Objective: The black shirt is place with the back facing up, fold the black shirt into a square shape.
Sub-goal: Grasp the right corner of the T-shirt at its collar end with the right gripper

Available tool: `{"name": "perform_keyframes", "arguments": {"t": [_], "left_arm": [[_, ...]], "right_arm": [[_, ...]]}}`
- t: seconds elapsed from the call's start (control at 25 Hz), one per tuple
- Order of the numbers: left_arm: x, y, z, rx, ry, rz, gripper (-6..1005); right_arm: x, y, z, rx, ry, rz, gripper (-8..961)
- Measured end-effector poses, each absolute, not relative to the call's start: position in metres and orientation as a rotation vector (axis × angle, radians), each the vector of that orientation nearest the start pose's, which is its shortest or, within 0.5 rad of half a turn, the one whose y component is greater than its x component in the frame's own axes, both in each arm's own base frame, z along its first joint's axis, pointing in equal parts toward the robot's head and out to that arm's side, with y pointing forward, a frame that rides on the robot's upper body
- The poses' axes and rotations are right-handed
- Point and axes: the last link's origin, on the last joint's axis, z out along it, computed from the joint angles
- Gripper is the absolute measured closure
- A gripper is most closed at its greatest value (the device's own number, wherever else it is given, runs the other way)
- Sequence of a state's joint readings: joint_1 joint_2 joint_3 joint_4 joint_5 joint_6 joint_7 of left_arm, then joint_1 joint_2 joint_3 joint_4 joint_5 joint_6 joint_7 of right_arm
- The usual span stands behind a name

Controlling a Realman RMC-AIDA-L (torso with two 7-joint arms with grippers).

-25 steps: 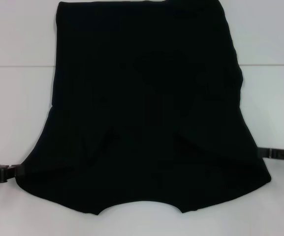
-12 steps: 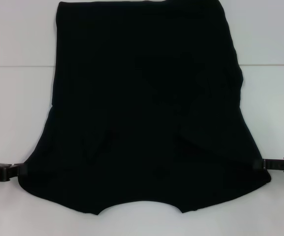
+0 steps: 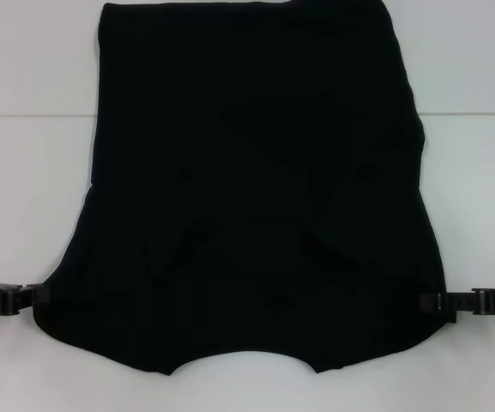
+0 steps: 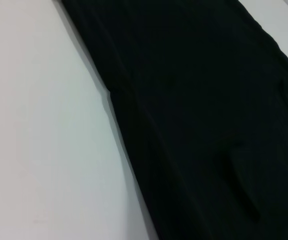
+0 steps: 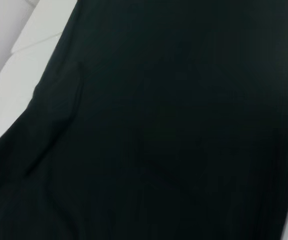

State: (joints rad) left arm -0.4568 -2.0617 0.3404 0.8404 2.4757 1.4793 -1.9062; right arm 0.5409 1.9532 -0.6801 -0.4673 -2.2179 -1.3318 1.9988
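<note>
The black shirt (image 3: 256, 189) lies flat on the white table (image 3: 24, 172), plain side up, no lettering showing. It is narrow at the far end and wider near me, with a curved near edge. My left gripper (image 3: 34, 298) lies low at the shirt's near left corner. My right gripper (image 3: 429, 304) lies low at the near right corner, touching the cloth edge. The left wrist view shows the shirt (image 4: 198, 125) and its edge on the table. The right wrist view is almost filled by the shirt (image 5: 158, 130).
The white table (image 3: 479, 172) shows bare on both sides of the shirt, with a seam line (image 3: 33, 116) running across it. The shirt's far end reaches the top of the head view.
My right gripper has come down and moved left to the shirt's near right corner, and that corner has shifted inward. My left gripper has barely moved.
</note>
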Motion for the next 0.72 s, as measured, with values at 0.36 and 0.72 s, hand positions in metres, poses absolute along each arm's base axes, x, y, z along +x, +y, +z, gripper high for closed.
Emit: {"name": "perform_keyframes", "arguments": {"t": [0.36, 0.72], "left_arm": [[-0.3612, 0.3047, 0.0597, -2.224, -1.428, -0.32, 970], [-0.3609, 0.3055, 0.0596, -2.225, -1.424, -0.321, 970]], "right_arm": [[0.332, 0.3309, 0.0078, -2.367, 1.612, 0.376, 353], [0.3299, 0.3332, 0.0103, -2.369, 1.604, 0.388, 413]]}}
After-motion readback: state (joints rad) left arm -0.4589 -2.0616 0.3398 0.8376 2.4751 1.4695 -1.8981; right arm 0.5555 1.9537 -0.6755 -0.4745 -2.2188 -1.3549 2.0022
